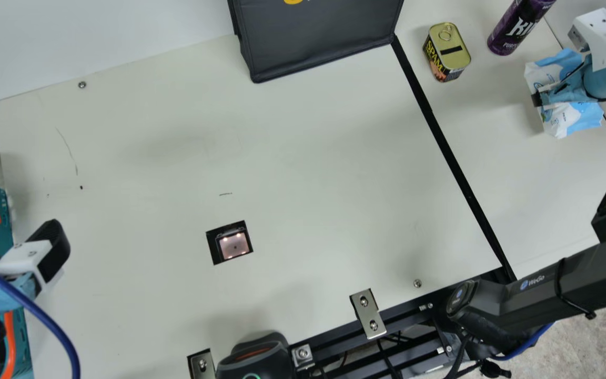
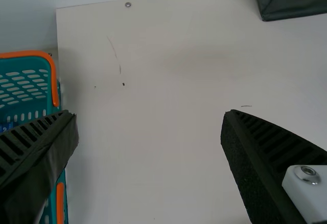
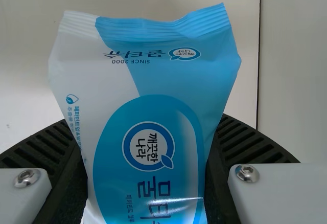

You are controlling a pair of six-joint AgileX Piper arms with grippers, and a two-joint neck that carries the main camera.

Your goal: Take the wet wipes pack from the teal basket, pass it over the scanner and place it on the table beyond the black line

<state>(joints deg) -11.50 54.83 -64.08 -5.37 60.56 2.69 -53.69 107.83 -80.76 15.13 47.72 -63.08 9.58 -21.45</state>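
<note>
From where I stand: the left gripper (image 2: 150, 115) gapes by the teal plastic basket (image 1: 4, 221). Past the square, glowing scanner (image 1: 233, 245) (its pass presumably done) and straight black line (image 1: 442, 137), the right gripper (image 3: 145, 120) grasps the blue-and-white wet wipes pack (image 1: 571, 120); release remains. The main view places it; the right wrist view details its crimped seam.

Saw white and two blues on the wet wipes pack (image 3: 148, 81), slotted teal on the basket (image 1: 4, 231), orange on its handle (image 2: 54, 86), gold on the pull-tab tin (image 1: 451, 59), cream on the table (image 1: 308, 158).
</note>
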